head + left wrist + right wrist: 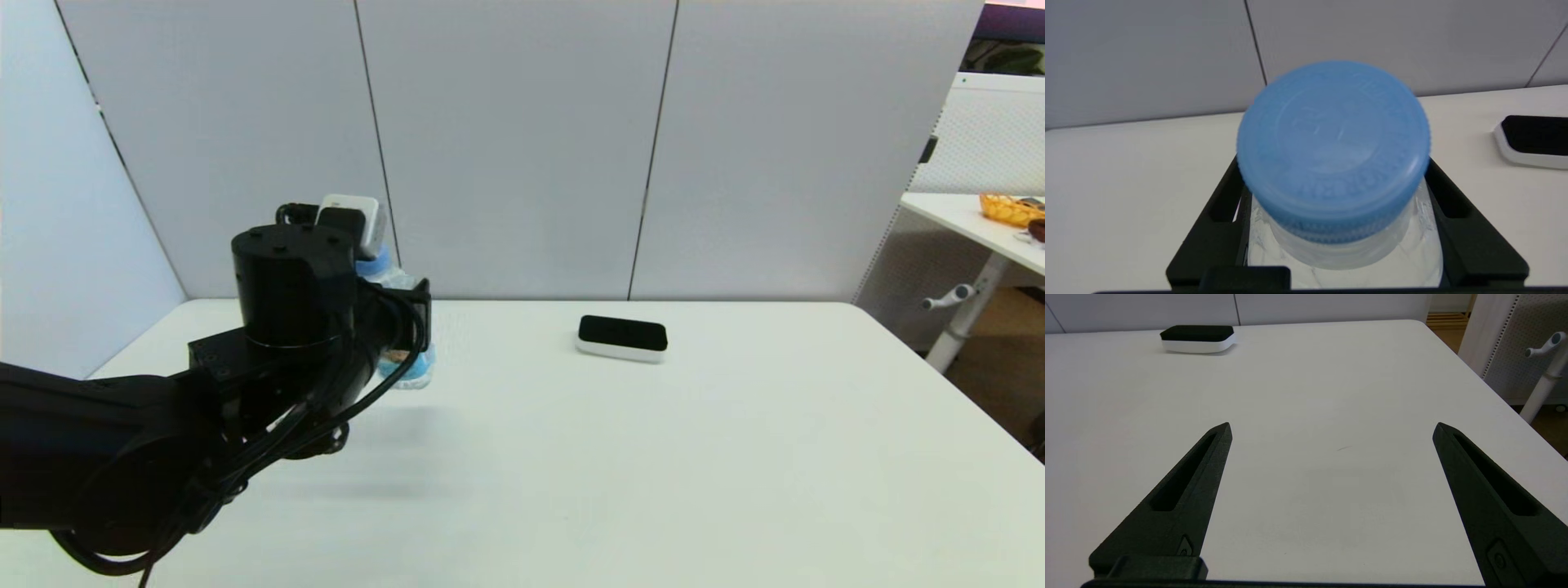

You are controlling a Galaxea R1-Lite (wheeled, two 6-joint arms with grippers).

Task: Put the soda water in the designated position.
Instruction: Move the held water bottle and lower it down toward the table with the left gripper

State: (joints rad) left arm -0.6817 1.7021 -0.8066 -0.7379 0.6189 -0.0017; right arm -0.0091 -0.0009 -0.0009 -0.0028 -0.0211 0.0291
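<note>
The left pincer (408, 327) holds the soda water (406, 359) above the table (653, 457).

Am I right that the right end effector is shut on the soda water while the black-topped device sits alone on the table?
Not quite: the left end effector is shut on the soda water, as the left wrist view shows. The right end effector is open. The black-topped device does sit alone on the table.
</note>
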